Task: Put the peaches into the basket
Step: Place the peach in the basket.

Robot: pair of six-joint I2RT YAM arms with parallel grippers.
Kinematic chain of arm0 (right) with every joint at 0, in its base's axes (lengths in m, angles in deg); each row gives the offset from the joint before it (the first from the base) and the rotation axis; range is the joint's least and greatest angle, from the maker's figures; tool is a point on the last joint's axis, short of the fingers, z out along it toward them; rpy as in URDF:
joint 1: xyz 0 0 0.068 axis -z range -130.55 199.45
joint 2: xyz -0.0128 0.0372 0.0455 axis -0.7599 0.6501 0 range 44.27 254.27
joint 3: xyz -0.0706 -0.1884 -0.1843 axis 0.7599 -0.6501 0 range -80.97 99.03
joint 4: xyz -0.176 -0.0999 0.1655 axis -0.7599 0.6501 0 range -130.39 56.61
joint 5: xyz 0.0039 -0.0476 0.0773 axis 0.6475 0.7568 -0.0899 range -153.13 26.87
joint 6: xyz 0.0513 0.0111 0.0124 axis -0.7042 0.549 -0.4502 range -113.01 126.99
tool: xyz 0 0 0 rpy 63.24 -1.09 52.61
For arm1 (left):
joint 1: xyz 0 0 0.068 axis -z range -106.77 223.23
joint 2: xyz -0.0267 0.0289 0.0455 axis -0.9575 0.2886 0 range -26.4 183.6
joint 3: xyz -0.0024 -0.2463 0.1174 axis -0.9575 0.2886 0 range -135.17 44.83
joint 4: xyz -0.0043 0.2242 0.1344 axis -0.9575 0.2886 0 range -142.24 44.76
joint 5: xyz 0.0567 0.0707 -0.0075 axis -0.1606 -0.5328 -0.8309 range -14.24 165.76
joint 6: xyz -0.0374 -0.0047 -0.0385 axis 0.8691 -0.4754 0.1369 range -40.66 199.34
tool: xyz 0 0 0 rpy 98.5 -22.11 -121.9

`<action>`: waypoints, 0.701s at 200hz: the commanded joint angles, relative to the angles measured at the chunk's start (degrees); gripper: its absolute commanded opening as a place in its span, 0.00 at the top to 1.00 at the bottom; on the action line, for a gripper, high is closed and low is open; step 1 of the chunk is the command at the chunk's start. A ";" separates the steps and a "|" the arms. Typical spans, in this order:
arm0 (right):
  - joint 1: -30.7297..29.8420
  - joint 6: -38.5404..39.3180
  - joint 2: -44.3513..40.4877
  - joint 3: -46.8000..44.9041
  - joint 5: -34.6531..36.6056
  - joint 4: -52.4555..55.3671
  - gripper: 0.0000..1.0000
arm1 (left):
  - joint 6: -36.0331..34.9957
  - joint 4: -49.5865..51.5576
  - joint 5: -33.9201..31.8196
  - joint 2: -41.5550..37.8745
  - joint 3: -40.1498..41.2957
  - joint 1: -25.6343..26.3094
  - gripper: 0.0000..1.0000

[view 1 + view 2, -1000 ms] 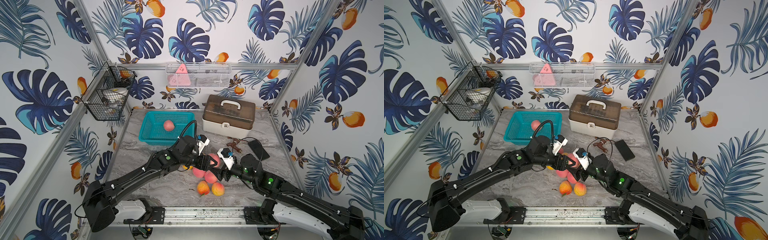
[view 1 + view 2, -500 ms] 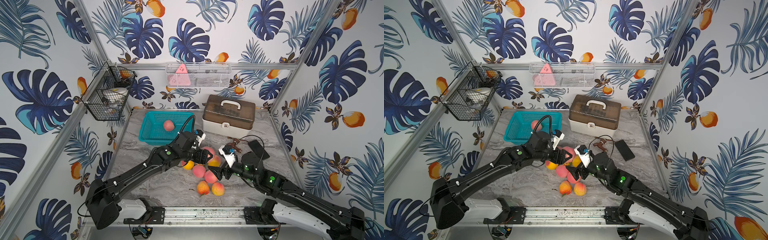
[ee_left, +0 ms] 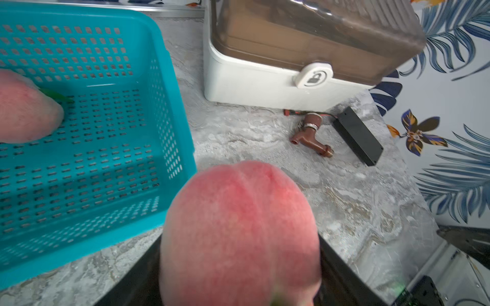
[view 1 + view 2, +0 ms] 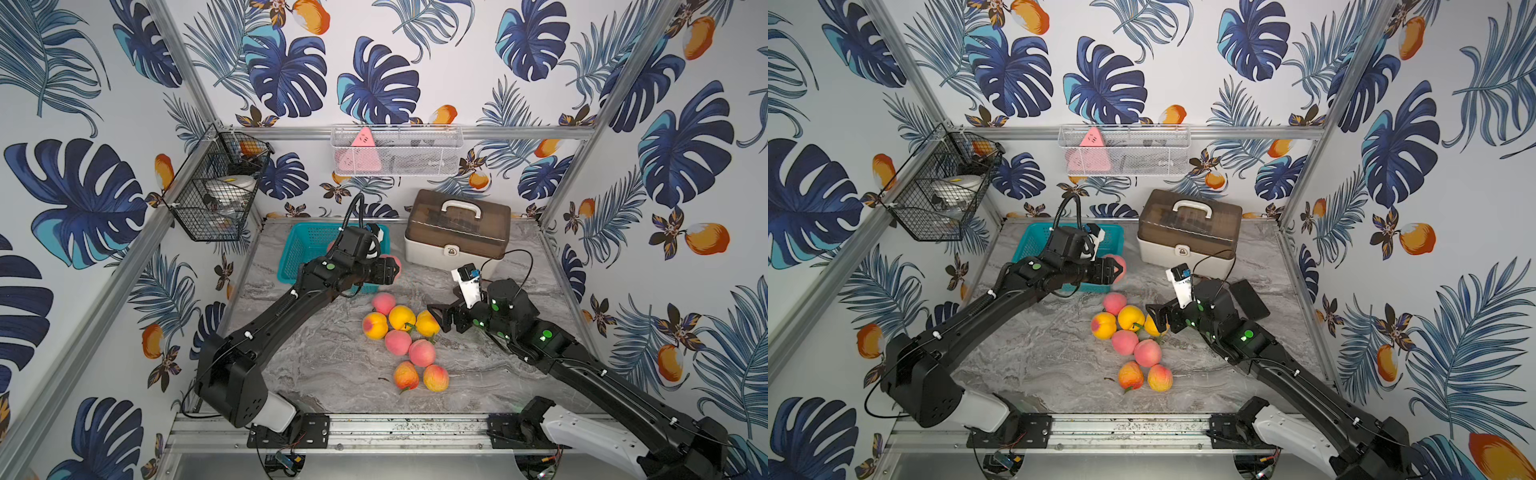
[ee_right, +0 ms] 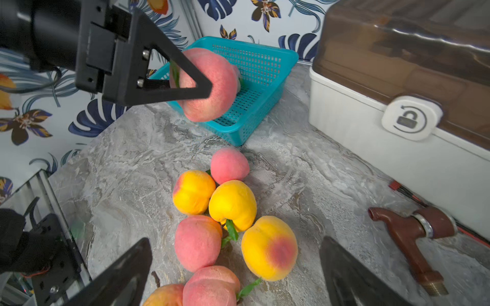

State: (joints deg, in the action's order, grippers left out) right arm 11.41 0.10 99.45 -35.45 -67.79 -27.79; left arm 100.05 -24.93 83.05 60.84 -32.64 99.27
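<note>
My left gripper (image 4: 390, 271) is shut on a pink peach (image 4: 395, 262) (image 3: 238, 233), held in the air just outside the near right corner of the teal basket (image 4: 296, 253) (image 3: 169, 106). One pink peach (image 3: 23, 108) lies inside the basket. Several more peaches (image 4: 399, 332) (image 5: 230, 201), pink and yellow-orange, sit clustered on the marble table. My right gripper (image 4: 436, 322) (image 5: 236, 239) stands open and empty, raised well above the table at the cluster's right side.
A brown-lidded white toolbox (image 4: 457, 232) stands right of the basket. A brown tap (image 5: 413, 233) and a black box (image 4: 1250, 299) lie in front of it. A black wire basket (image 4: 216, 195) and a white mesh basket (image 4: 395, 151) hang on the walls.
My left gripper has taken the pink peach from my right gripper in the air and carried it back toward the basket. My right gripper has opened wide and moved forward.
</note>
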 commanded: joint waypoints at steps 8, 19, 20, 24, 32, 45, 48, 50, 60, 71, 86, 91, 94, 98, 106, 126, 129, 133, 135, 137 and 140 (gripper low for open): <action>1.95 -1.07 1.34 1.61 -3.77 0.15 0.00 | -2.51 0.77 -1.47 4.91 -4.98 -2.16 0.35; 2.40 -0.63 2.12 2.32 -3.86 0.35 0.00 | -3.06 0.90 -2.11 7.01 -6.92 -2.90 0.35; 2.42 -0.60 2.25 2.44 -3.90 0.38 0.00 | -3.14 0.86 -2.24 7.17 -7.09 -2.96 0.35; 2.61 -0.49 2.51 2.60 -3.93 0.40 0.00 | -3.41 0.66 -2.74 7.90 -7.57 -3.16 0.35; 2.96 -0.32 3.19 2.81 -4.16 -0.05 0.00 | -3.79 -0.46 -3.68 9.35 -8.09 -3.59 0.35; 3.48 -0.48 4.51 3.06 -4.84 -1.17 0.00 | -3.80 -1.52 -4.07 11.81 -8.94 -4.60 0.35; 3.63 -0.53 4.96 3.20 -5.09 -1.30 0.00 | -3.68 -1.66 -4.10 12.39 -9.20 -4.86 0.35; 3.69 -0.56 5.23 3.36 -5.29 -1.34 0.00 | -3.66 -1.78 -4.16 12.75 -9.43 -4.99 0.35; 4.08 -0.62 6.52 4.20 -5.91 -1.36 0.00 | -3.57 -2.21 -4.74 14.18 -10.04 -5.66 0.35; 4.22 -0.42 7.67 5.19 -6.29 -1.23 0.00 | -3.73 -2.45 -5.48 15.53 -10.83 -6.39 0.35; 4.54 -0.10 8.83 6.13 -6.49 -1.32 0.00 | -4.40 -2.36 -6.68 17.13 -11.91 -7.10 0.35; 4.55 -0.11 9.22 6.34 -6.55 -1.34 0.00 | -4.60 -2.27 -6.70 17.64 -12.21 -7.38 0.35; 4.64 0.01 9.42 6.40 -6.58 -1.36 0.00 | -4.72 -2.26 -6.71 17.88 -12.44 -7.55 0.35; 4.77 0.03 9.61 6.55 -6.67 -1.52 0.00 | -4.79 -2.22 -6.75 18.30 -12.63 -7.73 0.35; 4.80 0.02 10.14 6.82 -6.84 -1.61 0.00 | -5.06 -1.94 -6.88 18.95 -13.16 -8.01 0.35; 4.80 -0.21 11.36 7.47 -7.27 -1.68 0.00 | -5.34 -2.42 -7.85 20.10 -13.78 -8.80 0.35; 4.82 -0.22 11.42 7.50 -7.41 -1.63 0.00 | -5.33 -2.50 -7.94 20.27 -13.87 -8.92 0.35; 4.80 -0.22 11.61 7.56 -7.52 -1.70 0.00 | -5.41 -2.54 -8.10 20.60 -14.06 -9.10 0.35; 4.81 -0.22 11.73 7.63 -7.59 -1.74 0.00 | -5.42 -2.53 -8.19 20.73 -14.21 -9.13 0.35; 4.82 -0.22 11.73 7.65 -7.67 -1.78 0.00 | -5.48 -2.53 -8.28 20.94 -14.35 -9.20 0.35; 4.82 -0.30 11.82 7.74 -7.72 -1.87 0.00 | -5.57 -2.45 -8.48 21.32 -14.64 -9.29 0.35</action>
State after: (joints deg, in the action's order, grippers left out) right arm 16.22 -0.01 110.62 -28.61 -74.22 -28.10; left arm 95.83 -26.13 76.49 80.75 -45.82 90.72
